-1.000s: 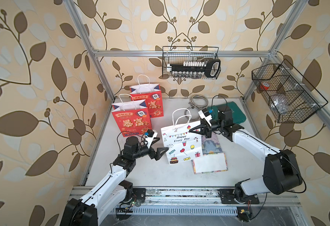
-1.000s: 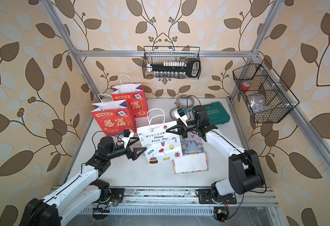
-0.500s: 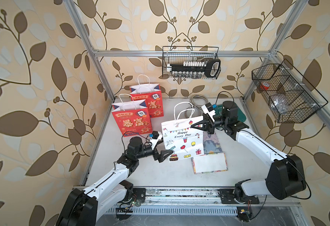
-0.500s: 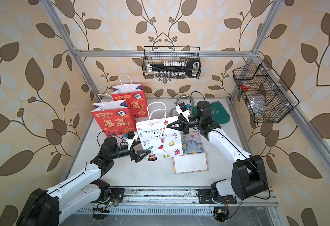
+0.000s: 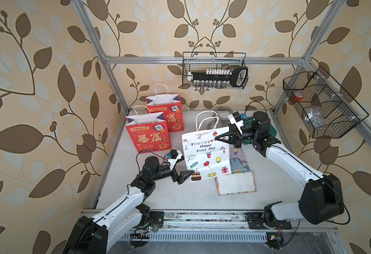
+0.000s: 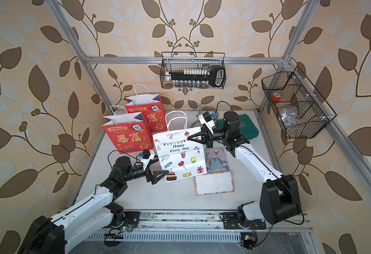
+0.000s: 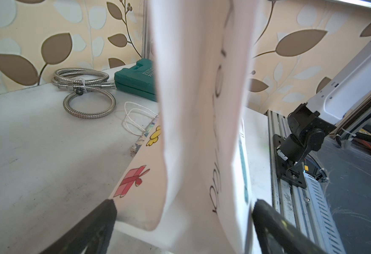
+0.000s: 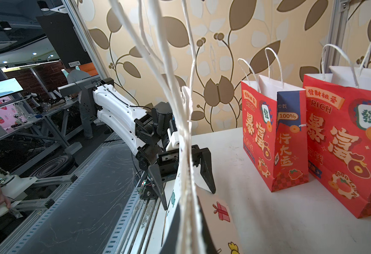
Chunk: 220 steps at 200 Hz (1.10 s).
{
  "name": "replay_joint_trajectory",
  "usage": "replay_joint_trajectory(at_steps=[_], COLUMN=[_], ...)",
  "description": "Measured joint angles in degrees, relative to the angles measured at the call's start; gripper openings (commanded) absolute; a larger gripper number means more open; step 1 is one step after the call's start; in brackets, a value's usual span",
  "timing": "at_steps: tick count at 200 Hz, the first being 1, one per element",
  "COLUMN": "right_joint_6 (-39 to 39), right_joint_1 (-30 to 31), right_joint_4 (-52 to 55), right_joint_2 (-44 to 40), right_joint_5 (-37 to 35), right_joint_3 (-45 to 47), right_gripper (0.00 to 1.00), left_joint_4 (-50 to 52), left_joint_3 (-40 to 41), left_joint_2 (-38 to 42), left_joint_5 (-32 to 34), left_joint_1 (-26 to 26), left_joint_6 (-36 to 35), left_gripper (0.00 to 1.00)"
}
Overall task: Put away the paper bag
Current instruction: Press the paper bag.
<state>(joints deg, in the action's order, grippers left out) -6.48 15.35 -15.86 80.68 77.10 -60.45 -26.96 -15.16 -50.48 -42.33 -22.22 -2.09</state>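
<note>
I'm pinching the paper bag by its top in the right jaws, left jaws spread around its base; not yet stowed.

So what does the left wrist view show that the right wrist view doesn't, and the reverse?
Only the left wrist view: the coiled metal hose, the green case and the right arm's base. Only the right wrist view: the two red bags. Both: the white paper bag, the open left gripper straddling it, and the table.
</note>
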Motion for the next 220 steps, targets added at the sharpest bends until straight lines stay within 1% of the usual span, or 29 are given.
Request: replay_joint_trajectory(at_steps=[8, 21, 28, 44, 53, 56, 59, 63, 66, 68, 74, 80, 92, 96, 104, 133, 170, 177, 194, 205, 216, 220], right_joint_6=[-0.81, -1.70, -2.16, -2.86, -3.17, -3.21, -3.28, -3.41, -3.48, -3.61, -3.72, -3.98, -4.50, -4.85, -5.42, -8.04, -10.84, -11.52, -13.03, -13.68, -14.12, -14.27], right_joint_1=[0.02, 0.07, 0.15, 0.31, 0.39, 0.39, 0.39, 0.42, 0.46, 0.48, 0.50, 0.50, 0.55, 0.59, 0.68, 0.94, 1.40, 1.46, 1.53, 1.53, 1.64, 1.68], right_joint_4=[-0.74, -1.66, -2.12, -2.84, -3.08, -3.17, -3.28, -3.34, -3.41, -3.48, -3.65, -3.91, -4.59, -4.92, -5.46, -8.28, -10.71, -11.45, -13.33, -14.08, -14.58, -14.84], right_joint_2=[0.00, 0.00, 0.00, 0.00, 0.00, 0.00, 0.00, 0.00, 0.00, 0.00, 0.00, 0.00, 0.00, 0.00, 0.00, 0.00, 0.00, 0.00, 0.00, 0.00, 0.00, 0.00], right_joint_5=[-0.22, -0.48, -0.66, -1.09, -1.31, -1.38, -1.51, -1.60, -1.68, -1.70, -1.88, -2.08, -2.25, -2.36, -2.51, -2.80, -3.23, -3.41, -4.13, -4.57, -4.92, -4.98], right_joint_3=[0.00, 0.00, 0.00, 0.00, 0.00, 0.00, 0.00, 0.00, 0.00, 0.00, 0.00, 0.00, 0.00, 0.00, 0.00, 0.00, -0.31, -0.44, -1.03, -1.46, -1.79, -1.84], right_gripper=[0.00, 0.00, 0.00, 0.00, 0.00, 0.00, 0.00, 0.00, 0.00, 0.00, 0.00, 0.00, 0.00, 0.00, 0.00, 0.00, 0.00, 0.00, 0.00, 0.00, 0.00, 0.00], left_joint_4=[-0.22, -0.66, -1.01, -1.73, -2.05, -2.10, -2.21, -2.25, -2.34, -2.40, -2.47, -2.54, -3.13, -3.26, -3.80, -8.02, -15.61, -16.76, -19.41, -21.05, -22.86, -23.28], left_joint_3=[0.02, 0.00, 0.00, -0.04, -0.13, -0.17, -0.22, -0.28, -0.33, -0.37, -0.52, -0.72, -0.92, -0.96, -0.96, -0.96, -1.42, -1.73, -2.78, -3.48, -4.09, -4.24], left_joint_2=[-0.39, -1.09, -1.49, -2.21, -2.51, -2.58, -2.67, -2.75, -2.82, -2.89, -3.06, -3.21, -3.50, -3.52, -3.63, -5.22, -10.14, -11.15, -13.20, -14.29, -15.15, -15.34], left_joint_5=[0.46, 0.83, 0.94, 0.92, 0.87, 0.81, 0.83, 0.72, 0.70, 0.70, 0.55, 0.46, 0.42, 0.42, 0.48, 1.16, 2.32, 2.25, 1.92, 1.77, 1.62, 1.62], left_joint_1=[0.00, -0.33, -0.35, -0.37, -0.39, -0.37, -0.39, -0.39, -0.42, -0.48, -0.61, -0.66, -0.72, -0.72, -0.72, -0.74, -0.87, -1.07, -1.53, -1.90, -2.36, -2.54], left_joint_6=[-0.42, -1.05, -1.22, -1.51, -2.54, -1.62, -2.67, -1.77, -2.64, -1.95, -2.29, -2.40, -2.12, -2.47, -1.95, 0.11, 3.34, 3.96, 5.25, 5.97, 7.06, 6.47], left_gripper=[0.95, 0.86, 0.82, 0.62, 0.53, 0.50, 0.47, 0.44, 0.43, 0.43, 0.45, 0.51, 0.82, 0.88, 0.98, 0.99, 0.99, 0.96, 0.82, 0.63, 0.48, 0.45])
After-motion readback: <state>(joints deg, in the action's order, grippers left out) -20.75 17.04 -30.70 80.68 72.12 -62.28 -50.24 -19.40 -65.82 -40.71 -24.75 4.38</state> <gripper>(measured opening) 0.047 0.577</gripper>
